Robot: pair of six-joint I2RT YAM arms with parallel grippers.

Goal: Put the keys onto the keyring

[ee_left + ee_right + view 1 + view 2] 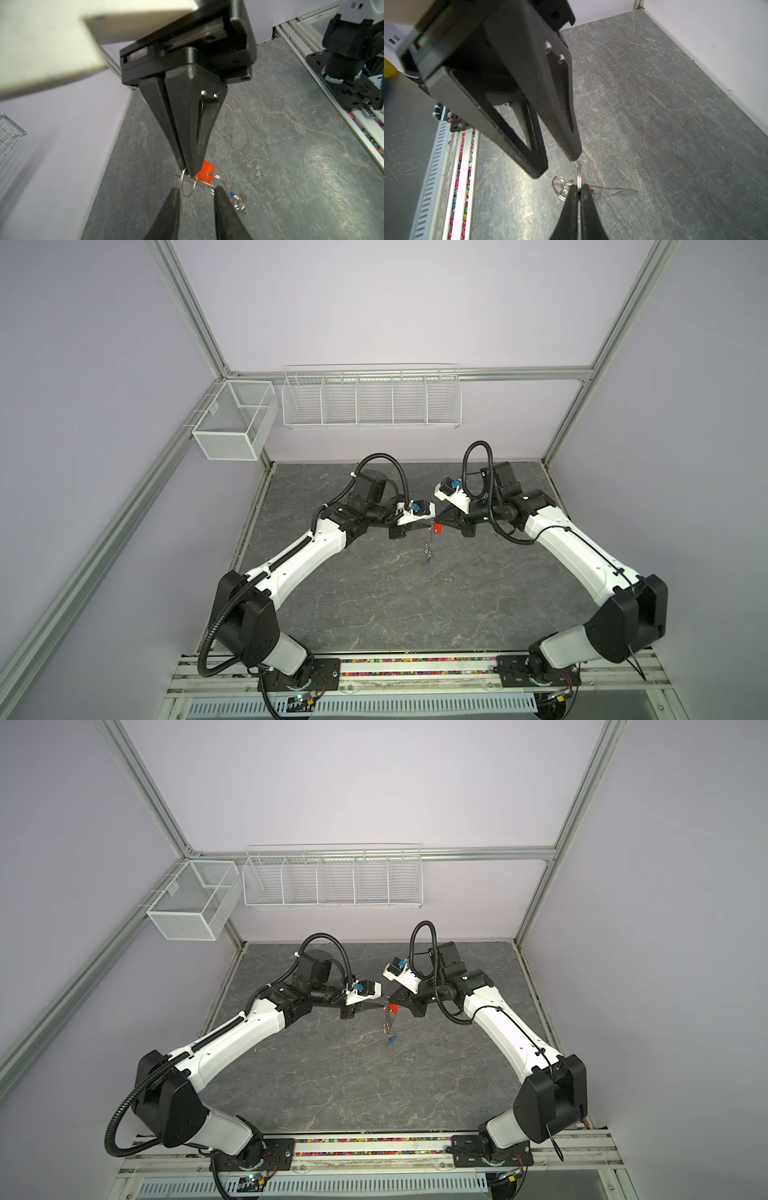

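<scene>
In both top views the keyring (429,546) (388,1026) hangs above the middle of the table. An orange-red tagged key (436,527) (390,1008) sits at its top and a blue tagged key (432,559) (393,1039) at its bottom. My right gripper (579,188) (439,524) is shut on one silver ring (187,184) at the top of the bundle. My left gripper (197,190) (428,525) is part-open and closing at that ring, tip to tip with the right one, with the ring showing between its fingers. The orange tag (204,172) shows behind the right fingertips, and the blue tag (232,194) is mostly hidden.
Grey marbled tabletop (374,593) lies below the hanging bundle. A white mesh basket (232,423) and a white wire rack (370,400) hang on the walls at the back. A rail with coloured bits (415,666) runs along the front edge between the arm bases.
</scene>
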